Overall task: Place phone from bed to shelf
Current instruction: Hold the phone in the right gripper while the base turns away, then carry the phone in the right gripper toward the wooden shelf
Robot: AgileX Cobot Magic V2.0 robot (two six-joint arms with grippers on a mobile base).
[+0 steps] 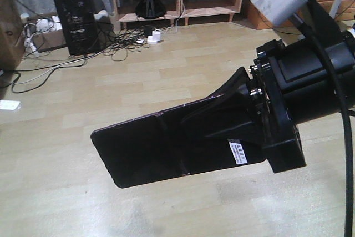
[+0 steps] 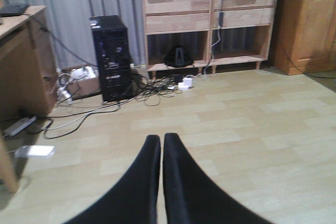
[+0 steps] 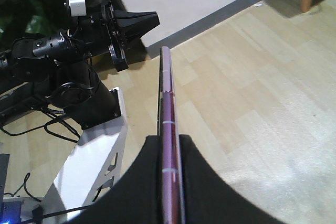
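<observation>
The phone (image 1: 150,148), a glossy black slab with a white sticker (image 1: 239,151), is held tilted up on its long edge in the air above the wooden floor. My right gripper (image 1: 191,120) is shut on its right end. In the right wrist view the phone (image 3: 167,93) shows edge-on, rose-purple, pinched between the right gripper (image 3: 169,139) pads. My left gripper (image 2: 161,139) is shut with nothing in it and also shows as the left gripper (image 3: 152,20) off to the side. The pale wood shelf (image 2: 177,22) unit stands across the room, seen again as the shelf (image 1: 211,10). The bed is out of view.
A black computer tower (image 2: 110,59) stands left of the shelf, with tangled cables (image 1: 127,37) and white plugs on the floor in front. A brown desk (image 2: 21,61) is at the left, an orange-brown cabinet (image 2: 310,19) at the right. The white robot base (image 3: 94,161) is beside me.
</observation>
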